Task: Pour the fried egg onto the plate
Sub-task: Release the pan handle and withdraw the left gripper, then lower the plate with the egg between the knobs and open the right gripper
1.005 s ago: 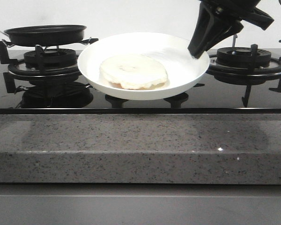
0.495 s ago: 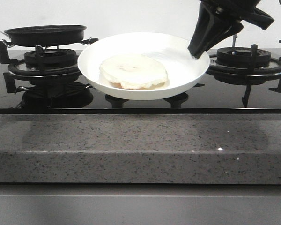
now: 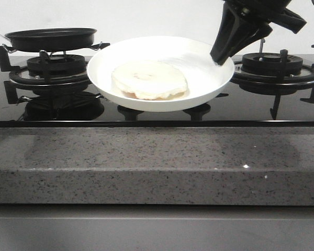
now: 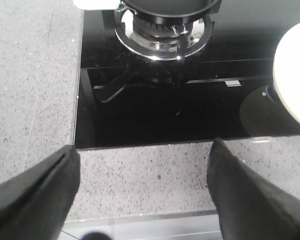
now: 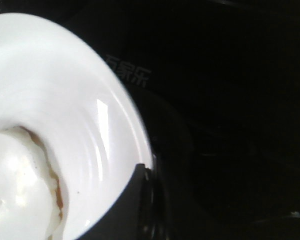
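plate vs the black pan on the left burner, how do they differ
The plate is glossy white; the pan is black. The plate is wider in the front view. The plate holds the fried egg and is gripped at its rim by the right end effector; the pan sits ungripped on the left burner. Both are round and shallow.

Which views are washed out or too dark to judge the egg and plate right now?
Front view: the plate glares white, so the fried egg has faint edges against it. Right wrist view: overexposed plate, black surroundings, the right gripper's fingertip only a silhouette. Left wrist view: evenly lit, left gripper fingers blurred.
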Controlling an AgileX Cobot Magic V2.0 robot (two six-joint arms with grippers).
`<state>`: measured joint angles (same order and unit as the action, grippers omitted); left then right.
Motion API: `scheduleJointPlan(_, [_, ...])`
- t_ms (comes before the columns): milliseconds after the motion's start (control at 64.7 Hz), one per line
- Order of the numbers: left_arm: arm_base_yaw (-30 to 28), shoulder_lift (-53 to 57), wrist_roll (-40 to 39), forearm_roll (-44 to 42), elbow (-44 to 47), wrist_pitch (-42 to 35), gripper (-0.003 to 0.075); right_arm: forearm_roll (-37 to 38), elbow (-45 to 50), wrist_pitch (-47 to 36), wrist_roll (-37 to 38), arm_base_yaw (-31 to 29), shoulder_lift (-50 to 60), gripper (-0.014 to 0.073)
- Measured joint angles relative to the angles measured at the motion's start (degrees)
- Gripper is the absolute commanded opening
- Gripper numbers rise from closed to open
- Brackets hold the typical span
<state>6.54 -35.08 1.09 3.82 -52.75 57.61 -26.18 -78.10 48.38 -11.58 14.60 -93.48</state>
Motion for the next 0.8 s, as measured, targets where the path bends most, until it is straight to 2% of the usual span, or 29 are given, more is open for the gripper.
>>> scheduleJointPlan(433, [0.0,0.2,0.0,0.0,0.1,0.2,0.0525,0.0,-2.4,1.4,0.0,0.0,-0.5,-0.0057])
scheduleJointPlan(572, [0.0,0.2,0.0,0.0,0.1,0.2,0.0525,0.0,-9.1,3.8,1.5,0.0,-2.0,-0.0057])
scheduleJointPlan(804, [0.0,0.2,0.0,-0.1,0.1,0.2,0.0525,5.6,-25.2,9.0,11.6,0.0,-10.4,-0.0057])
